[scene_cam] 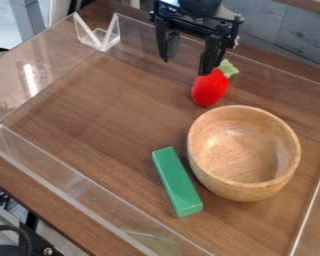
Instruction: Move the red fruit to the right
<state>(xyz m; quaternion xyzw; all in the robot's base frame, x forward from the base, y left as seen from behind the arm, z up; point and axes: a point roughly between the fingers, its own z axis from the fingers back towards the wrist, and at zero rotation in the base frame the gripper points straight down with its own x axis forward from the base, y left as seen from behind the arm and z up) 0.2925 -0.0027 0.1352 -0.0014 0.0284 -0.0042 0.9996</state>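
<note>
The red fruit [212,88], a small strawberry-like toy with a green leafy top, lies on the wooden tray floor near the back, right of centre. My black gripper [196,50] hangs pointing down just behind and slightly left of it. Its two fingers stand open with nothing between them. The right finger ends close above the fruit's leafy top, and I cannot tell whether it touches.
A wooden bowl [244,152] sits in front of the fruit on the right side. A green rectangular block [176,181] lies left of the bowl. Clear plastic walls [43,160] ring the wooden tray. A clear folded stand [99,36] is at the back left.
</note>
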